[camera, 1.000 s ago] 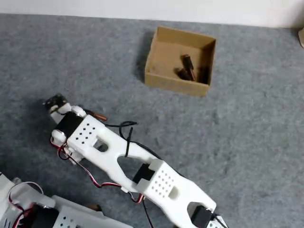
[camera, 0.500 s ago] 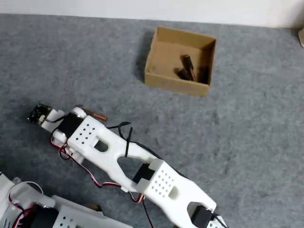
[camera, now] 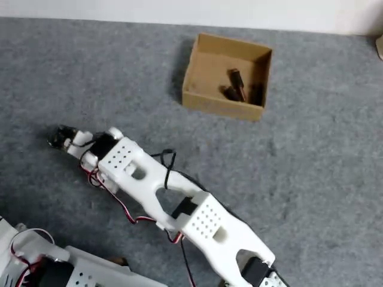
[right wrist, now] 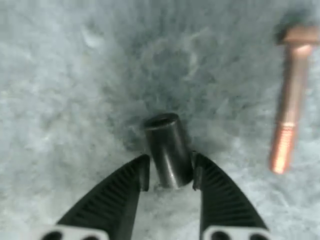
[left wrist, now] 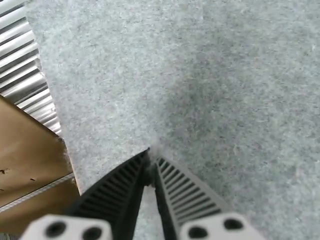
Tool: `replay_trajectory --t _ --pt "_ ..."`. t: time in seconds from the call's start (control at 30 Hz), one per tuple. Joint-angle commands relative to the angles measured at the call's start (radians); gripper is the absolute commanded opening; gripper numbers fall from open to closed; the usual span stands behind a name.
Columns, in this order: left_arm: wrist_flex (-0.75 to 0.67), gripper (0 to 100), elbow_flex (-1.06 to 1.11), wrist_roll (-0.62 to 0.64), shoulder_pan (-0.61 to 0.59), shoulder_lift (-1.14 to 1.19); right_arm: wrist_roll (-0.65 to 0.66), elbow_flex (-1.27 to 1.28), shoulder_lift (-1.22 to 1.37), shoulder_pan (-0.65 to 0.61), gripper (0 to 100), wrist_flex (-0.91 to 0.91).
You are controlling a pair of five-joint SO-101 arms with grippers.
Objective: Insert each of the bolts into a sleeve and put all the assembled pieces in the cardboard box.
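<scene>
A dark cylindrical sleeve [right wrist: 167, 145] sits between the fingertips of my right gripper [right wrist: 169, 169], which is part open around it just above the grey carpet. A copper bolt [right wrist: 290, 100] lies on the carpet close beside the sleeve, apart from it. In the high view my right gripper [camera: 60, 137] is at the left of the table, far from the cardboard box [camera: 190, 84] at the back. Assembled dark pieces [camera: 234, 86] lie inside the box. My left gripper [left wrist: 151, 157] is shut on nothing, over bare carpet.
The left arm's white body [camera: 54, 266] rests at the near left corner. In the left wrist view a brown board [left wrist: 25, 150] and a ribbed metal surface [left wrist: 20, 75] lie beside the carpet's edge. Open carpet separates the right gripper from the box.
The right arm swung its gripper left and toward the near side, then back a little, and its body now covers the spot where the bolt showed. The left arm has not moved.
</scene>
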Motion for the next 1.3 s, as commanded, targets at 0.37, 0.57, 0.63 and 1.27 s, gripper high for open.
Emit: replay_trajectory --t 0.37,0.57,0.63,1.27 --pt "-0.028 1 -0.002 -0.002 -0.016 -0.002 0.068 -0.004 0.096 -0.008 13.4 -0.096" --pt "-0.028 1 -0.002 -0.002 -0.016 -0.002 0.071 -0.004 0.097 -0.022 13.4 -0.148" --pt "-0.028 1 -0.002 -0.002 -0.016 -0.002 0.071 -0.001 0.099 -0.033 13.4 -0.17" --pt "-0.106 1 0.051 0.0 -0.008 -0.002 0.02 -0.28 -0.084 0.173 0.5 0.153"
